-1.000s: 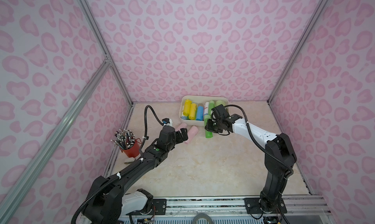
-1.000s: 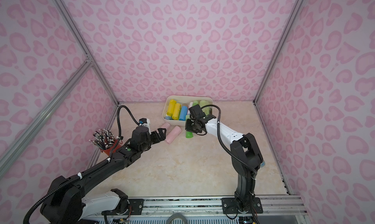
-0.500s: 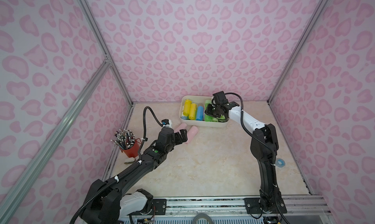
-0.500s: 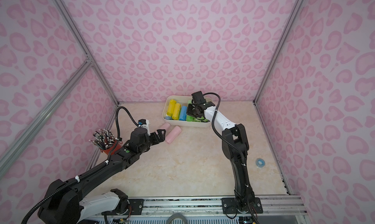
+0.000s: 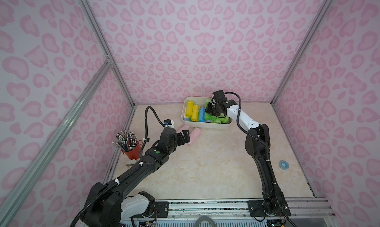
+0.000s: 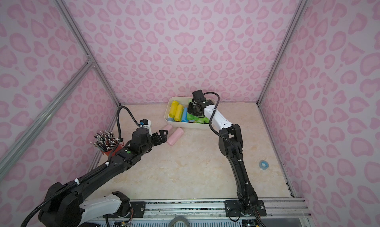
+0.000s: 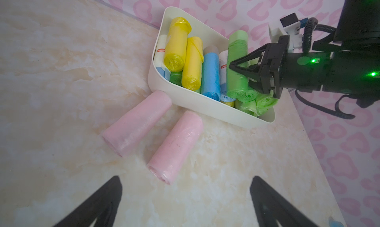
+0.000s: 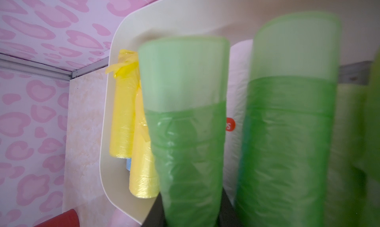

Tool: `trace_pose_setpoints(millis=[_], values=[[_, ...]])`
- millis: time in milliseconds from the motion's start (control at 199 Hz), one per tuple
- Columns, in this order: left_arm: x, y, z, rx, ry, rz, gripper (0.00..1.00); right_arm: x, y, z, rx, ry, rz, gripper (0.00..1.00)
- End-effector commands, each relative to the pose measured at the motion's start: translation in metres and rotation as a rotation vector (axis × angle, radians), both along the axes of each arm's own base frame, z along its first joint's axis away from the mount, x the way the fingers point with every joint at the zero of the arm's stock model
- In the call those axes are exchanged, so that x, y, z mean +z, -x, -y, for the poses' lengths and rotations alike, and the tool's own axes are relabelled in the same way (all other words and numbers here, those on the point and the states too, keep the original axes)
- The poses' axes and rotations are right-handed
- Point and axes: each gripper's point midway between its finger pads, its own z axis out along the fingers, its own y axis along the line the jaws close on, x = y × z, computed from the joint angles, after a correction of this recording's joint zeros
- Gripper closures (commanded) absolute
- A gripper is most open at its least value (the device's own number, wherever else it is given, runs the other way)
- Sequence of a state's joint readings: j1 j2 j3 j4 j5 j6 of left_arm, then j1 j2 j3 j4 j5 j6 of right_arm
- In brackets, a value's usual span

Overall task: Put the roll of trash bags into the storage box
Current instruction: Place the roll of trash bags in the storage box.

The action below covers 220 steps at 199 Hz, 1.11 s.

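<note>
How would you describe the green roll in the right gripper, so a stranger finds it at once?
Find the cream-white storage box against the back wall, full of coloured rolls. The green roll is the topmost one, the only roll that the right gripper clamps.

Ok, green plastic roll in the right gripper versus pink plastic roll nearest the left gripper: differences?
The right gripper clamps the green plastic roll; the open left gripper is clear of the pink plastic roll. The green one is over the cream-white storage box; the pink one lies on the table outside. Both are cylinders.
</note>
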State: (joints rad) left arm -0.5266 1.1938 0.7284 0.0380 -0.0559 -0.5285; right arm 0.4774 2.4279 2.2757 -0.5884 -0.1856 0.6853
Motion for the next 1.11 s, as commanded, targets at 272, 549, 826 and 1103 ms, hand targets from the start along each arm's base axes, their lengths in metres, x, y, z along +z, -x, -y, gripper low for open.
trace_pose_setpoints(millis=[272,549,826,1103], values=[[0.008,-0.008,-0.005,0.028,-0.050,-0.003,0.01,0.000,-0.004,0.015,-0.034,0.089,0.021,0.38],[0.015,-0.006,-0.011,0.055,-0.074,-0.018,0.01,0.054,0.009,0.015,-0.019,0.045,0.079,0.12],[0.029,0.001,-0.037,0.142,-0.149,-0.002,0.01,0.156,0.071,0.005,0.053,0.054,0.277,0.10],[0.026,0.004,-0.032,0.105,-0.159,-0.027,0.01,0.180,0.125,0.037,0.053,0.004,0.328,0.10]])
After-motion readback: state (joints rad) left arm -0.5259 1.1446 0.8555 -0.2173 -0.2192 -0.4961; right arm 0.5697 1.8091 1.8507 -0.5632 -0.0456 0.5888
